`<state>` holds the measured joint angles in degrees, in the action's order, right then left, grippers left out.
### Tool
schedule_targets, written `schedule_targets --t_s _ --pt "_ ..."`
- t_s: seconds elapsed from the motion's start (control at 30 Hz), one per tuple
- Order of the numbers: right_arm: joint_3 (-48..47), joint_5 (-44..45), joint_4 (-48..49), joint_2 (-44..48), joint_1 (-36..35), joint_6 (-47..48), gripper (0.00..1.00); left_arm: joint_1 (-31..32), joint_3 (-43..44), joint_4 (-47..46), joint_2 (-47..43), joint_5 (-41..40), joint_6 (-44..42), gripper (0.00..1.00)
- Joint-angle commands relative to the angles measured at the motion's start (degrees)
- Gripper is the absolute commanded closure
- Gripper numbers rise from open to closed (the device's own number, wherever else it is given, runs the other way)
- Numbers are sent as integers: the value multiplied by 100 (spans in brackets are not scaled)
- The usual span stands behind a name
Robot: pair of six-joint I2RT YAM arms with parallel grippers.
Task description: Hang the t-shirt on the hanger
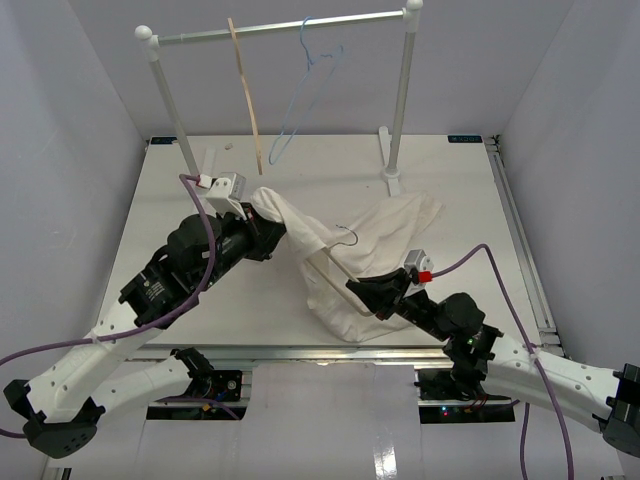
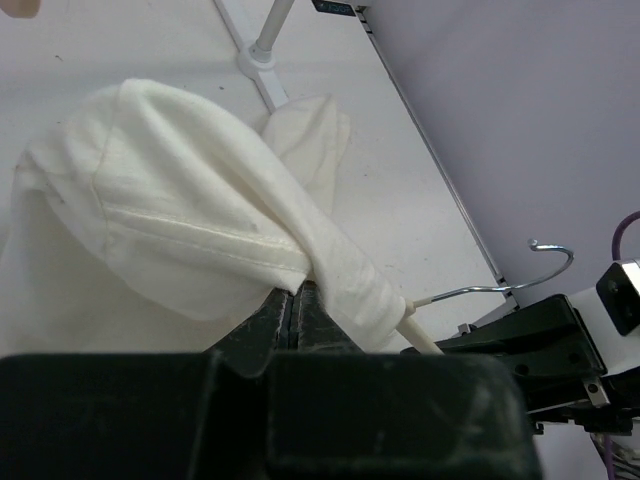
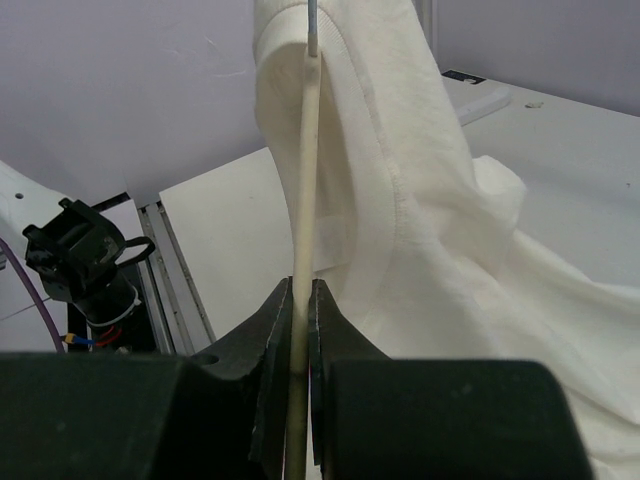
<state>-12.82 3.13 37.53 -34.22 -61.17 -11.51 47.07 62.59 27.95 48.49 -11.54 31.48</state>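
White table [image 1: 450, 180] is lying below. Right gripper [image 3: 298, 300] is clamping the hanger [image 3: 305, 180]. Left gripper [image 2: 297, 300] is pinching the t-shirt [image 2: 170, 200] mid-threading, likely needing a pull across next.

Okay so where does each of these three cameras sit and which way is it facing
Top external: above and behind the bases, looking down over the table toward the rail; left arm and right arm show.
Left wrist: on the left arm, looking along the left gripper clamping the t-shirt.
Right wrist: on the right arm, looking along the right gripper clamping the hanger.
Shared: both wrist views show t-shirt and hanger.
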Motion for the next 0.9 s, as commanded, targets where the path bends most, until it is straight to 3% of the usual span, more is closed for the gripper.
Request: schedule_targets --t_s 0.0,0.4,0.87 --pt "-203 453 199 -97 -19 180 92 13 41 -299 9 574 183 100" --pt "-622 368 -132 -1138 -27 465 92 21 269 -92 350 527 235 100" --pt "-757 156 -178 -1326 -106 700 92 13 551 55 705 -476 165 100"
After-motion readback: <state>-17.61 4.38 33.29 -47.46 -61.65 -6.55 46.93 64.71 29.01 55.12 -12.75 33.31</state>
